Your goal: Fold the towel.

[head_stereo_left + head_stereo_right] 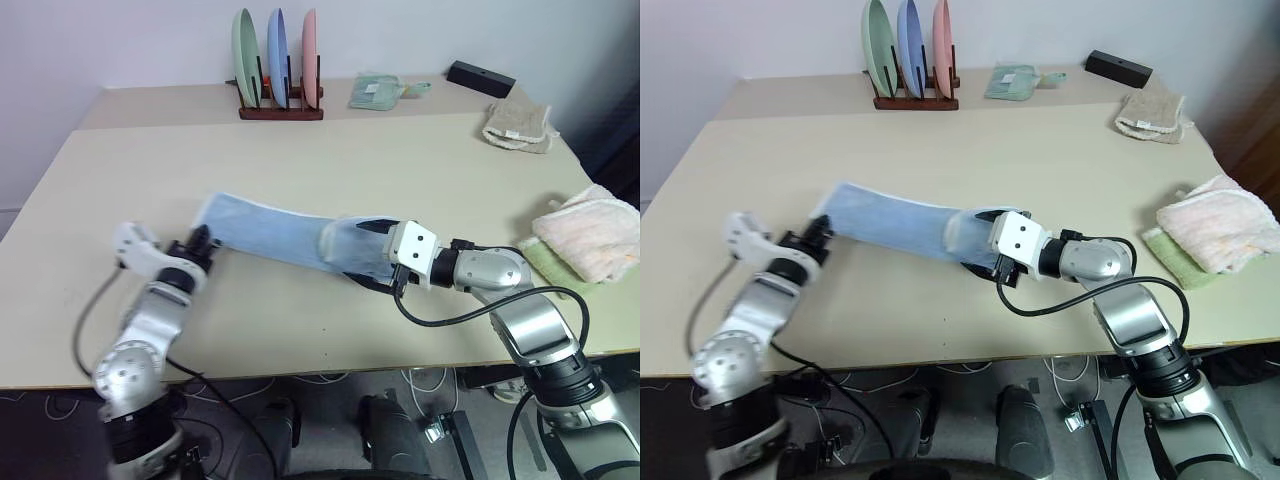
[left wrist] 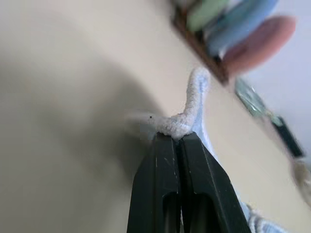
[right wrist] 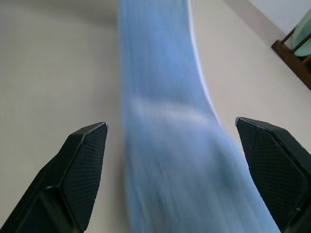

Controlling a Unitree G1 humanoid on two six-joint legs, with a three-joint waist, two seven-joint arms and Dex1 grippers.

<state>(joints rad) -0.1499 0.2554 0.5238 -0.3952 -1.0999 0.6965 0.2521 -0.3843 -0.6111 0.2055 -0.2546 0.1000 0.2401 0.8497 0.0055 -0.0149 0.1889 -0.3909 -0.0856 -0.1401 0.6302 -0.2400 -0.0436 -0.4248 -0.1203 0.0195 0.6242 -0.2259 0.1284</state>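
Stretching as a long strip across the middle of the table (image 1: pixel 300 150), the towel (image 1: pixel 270 235) is seen between the two grippers. It is light blue, and its right end is bunched up just in front of the right gripper (image 1: pixel 375 255). The left end of the towel is pinched by the left gripper (image 1: pixel 203 240), whose black fingers (image 2: pixel 170 184) are pressed together on a pale cream edge of the cloth, as is shown in the left wrist view. The right gripper is spread wide: in the right wrist view its two fingertips (image 3: pixel 85 160) are seen far apart, with the blue cloth lying between them on the table, and no grasp on it can be seen.

At the far side of the table a wooden rack (image 1: pixel 280 108) is placed with three upright plates, a green one, a blue one and a pink one. Near it, to the right, a small green cloth (image 1: pixel 378 90), a black box (image 1: pixel 480 77) and a beige knitted cloth (image 1: pixel 518 125) are found. At the right edge of the table a cream-pink fluffy towel (image 1: pixel 590 240) is laid on a green cloth (image 1: pixel 545 262)
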